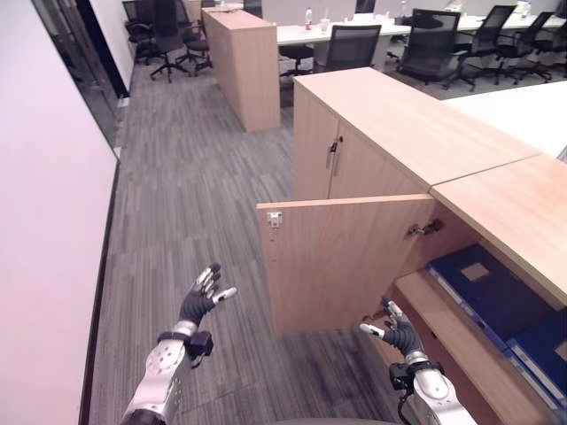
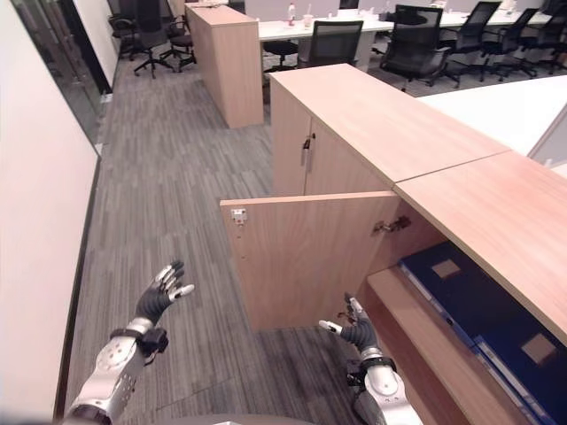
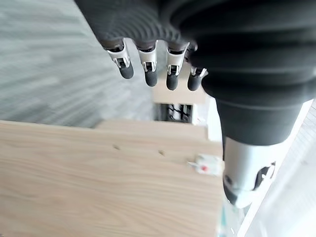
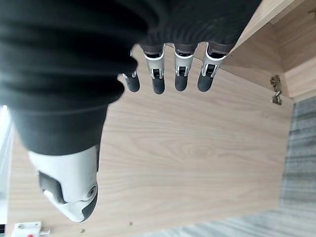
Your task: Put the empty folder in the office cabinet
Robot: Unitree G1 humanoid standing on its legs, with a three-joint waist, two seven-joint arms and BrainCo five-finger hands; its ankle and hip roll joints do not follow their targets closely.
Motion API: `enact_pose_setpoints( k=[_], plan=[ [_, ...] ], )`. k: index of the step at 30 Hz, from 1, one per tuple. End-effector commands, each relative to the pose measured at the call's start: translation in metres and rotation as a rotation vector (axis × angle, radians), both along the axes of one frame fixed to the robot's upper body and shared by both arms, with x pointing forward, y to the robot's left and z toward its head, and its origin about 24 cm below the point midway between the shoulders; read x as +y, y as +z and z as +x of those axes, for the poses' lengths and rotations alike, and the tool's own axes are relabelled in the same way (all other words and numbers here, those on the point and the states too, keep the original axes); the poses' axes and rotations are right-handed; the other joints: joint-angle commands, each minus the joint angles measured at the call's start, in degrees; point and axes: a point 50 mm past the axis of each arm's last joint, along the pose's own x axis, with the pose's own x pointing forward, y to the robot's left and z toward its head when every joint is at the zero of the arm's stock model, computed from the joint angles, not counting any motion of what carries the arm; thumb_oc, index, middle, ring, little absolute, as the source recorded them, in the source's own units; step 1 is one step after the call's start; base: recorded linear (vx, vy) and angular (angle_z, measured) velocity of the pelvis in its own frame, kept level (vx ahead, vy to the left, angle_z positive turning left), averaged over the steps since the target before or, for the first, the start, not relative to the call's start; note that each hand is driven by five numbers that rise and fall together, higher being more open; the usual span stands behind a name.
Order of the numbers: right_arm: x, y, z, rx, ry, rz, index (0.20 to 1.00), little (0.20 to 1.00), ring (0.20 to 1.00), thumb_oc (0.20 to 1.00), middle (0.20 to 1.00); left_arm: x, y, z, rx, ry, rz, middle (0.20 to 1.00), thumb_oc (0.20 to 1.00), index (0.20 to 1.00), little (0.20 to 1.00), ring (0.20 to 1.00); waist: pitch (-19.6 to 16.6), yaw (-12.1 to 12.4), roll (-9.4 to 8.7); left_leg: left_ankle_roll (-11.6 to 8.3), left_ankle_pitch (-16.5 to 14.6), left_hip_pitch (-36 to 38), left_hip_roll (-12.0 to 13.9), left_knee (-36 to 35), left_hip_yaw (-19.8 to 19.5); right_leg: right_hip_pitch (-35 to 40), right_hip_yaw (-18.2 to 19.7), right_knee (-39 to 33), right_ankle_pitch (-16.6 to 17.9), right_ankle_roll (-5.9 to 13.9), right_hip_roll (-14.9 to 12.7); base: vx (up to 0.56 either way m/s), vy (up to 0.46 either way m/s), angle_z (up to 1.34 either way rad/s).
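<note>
Light wood is seen across the office cabinet [image 1: 416,124], a low run of units along the robot's right side, its top bare. One cabinet door [image 1: 341,261] is standing swung out toward the carpeted floor [image 1: 186,186], a small white catch [image 1: 275,218] fixed near its upper free corner and a metal hinge [image 1: 423,229] showing where it meets the carcass. Inside the opened compartment, dark blue folders [image 1: 492,292] are lying flat on a wooden shelf [image 1: 452,332], one just beside the next; which of them is the empty one cannot be told.

Right hand [image 1: 395,328] is being held low in front of the open compartment, just by the lower edge of the door, with fingers [image 4: 158,81] straight and slightly spread and the thumb apart. Nothing is being held in it. In the right wrist view the inner face of the door is lying just past the fingertips. The folders are resting inside the cabinet, beyond and to the right of this hand, apart from it.

Left hand [image 1: 202,299] is being held over the carpet, well to the left of the door, fingers loosely fanned and empty; in the left wrist view the door's face and its catch are seen past the fingertips.

Farther back, a second wooden cabinet [image 1: 244,62] is standing alone, with black office chairs [image 1: 434,40] drawn round a white meeting surface [image 1: 337,31]. A pale wall [image 1: 44,230] is running along the left.
</note>
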Motion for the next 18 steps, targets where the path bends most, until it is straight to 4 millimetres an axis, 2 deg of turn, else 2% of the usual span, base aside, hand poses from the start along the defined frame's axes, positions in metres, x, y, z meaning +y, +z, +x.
enact_pose_setpoints(
  k=[1, 2, 5, 6, 7, 11, 18],
  plan=[
    [0.004, 0.028, 0.024, -0.153, 0.055, 0.02, 1.0, 1.0, 1.0, 1.0, 1.0, 0.018, 0.023, 0.026, -0.094, 0.05, 0.086, 1.0, 1.0, 1.0, 1.0, 1.0, 1.4, 0.4, -0.37, -0.7, -5.9, 4.4, 0.4, 0.7, 2.7, -1.0, 0.6, 4.5, -1.0, 4.73, -2.1, 0.01, 0.038, -0.7],
    [0.007, 0.029, 0.023, -0.155, 0.086, 0.023, 1.0, 1.0, 1.0, 1.0, 1.0, 0.025, 0.034, 0.04, -0.109, 0.058, 0.118, 1.0, 1.0, 1.0, 1.0, 1.0, 1.2, -0.9, -0.22, -0.79, -6.0, 4.7, 0.5, 0.7, 3.8, -1.4, 1.5, 4.5, -0.6, 5.0, -2.2, 0.0, 0.042, -0.68],
    [0.01, 0.032, 0.023, -0.165, 0.136, 0.013, 1.0, 1.0, 1.0, 1.0, 1.0, 0.034, 0.051, 0.06, -0.134, 0.093, 0.132, 1.0, 1.0, 1.0, 1.0, 1.0, 1.4, -2.7, -0.22, -0.74, -6.3, 4.9, 0.5, 0.7, 5.8, -2.7, 3.1, 4.8, 0.2, 5.58, -2.2, -0.02, 0.032, -0.54],
    [0.01, 0.032, 0.023, -0.165, 0.136, 0.013, 1.0, 1.0, 1.0, 1.0, 1.0, 0.034, 0.051, 0.06, -0.134, 0.093, 0.132, 1.0, 1.0, 1.0, 1.0, 1.0, 1.4, -2.7, -0.22, -0.74, -6.3, 4.9, 0.5, 0.7, 5.9, -2.7, 3.2, 4.8, 0.2, 5.58, -2.2, -0.03, 0.038, -0.53],
    [0.012, 0.031, 0.021, -0.154, 0.149, 0.019, 1.0, 1.0, 1.0, 1.0, 1.0, 0.036, 0.056, 0.07, -0.132, 0.118, 0.124, 1.0, 1.0, 1.0, 1.0, 1.0, 1.6, -3.9, -0.28, -0.72, -6.5, 5.0, 0.5, 0.7, 7.2, -3.5, 4.2, 4.7, 0.8, 5.99, -2.3, -0.02, 0.028, -0.37],
    [0.014, 0.035, 0.024, -0.173, 0.167, 0.022, 1.0, 1.0, 1.0, 1.0, 1.0, 0.031, 0.072, 0.087, -0.158, 0.124, 0.115, 1.0, 1.0, 1.0, 1.0, 1.0, 2.3, -5.3, -0.73, -0.67, -6.6, 4.8, 0.7, 0.7, 9.3, -5.0, 5.5, 4.5, 1.9, 6.77, -2.6, -0.04, 0.012, -0.34],
    [0.011, 0.037, 0.024, -0.179, 0.145, 0.02, 1.0, 1.0, 1.0, 1.0, 1.0, 0.016, 0.056, 0.088, -0.116, 0.164, -0.011, 1.0, 1.0, 1.0, 1.0, 1.0, 2.8, -6.1, -1.42, -0.58, -6.8, 5.1, 0.7, 0.7, 10.3, -5.3, 5.8, 3.9, 2.5, 7.19, -3.0, -0.01, 0.003, -0.09]
  ],
)
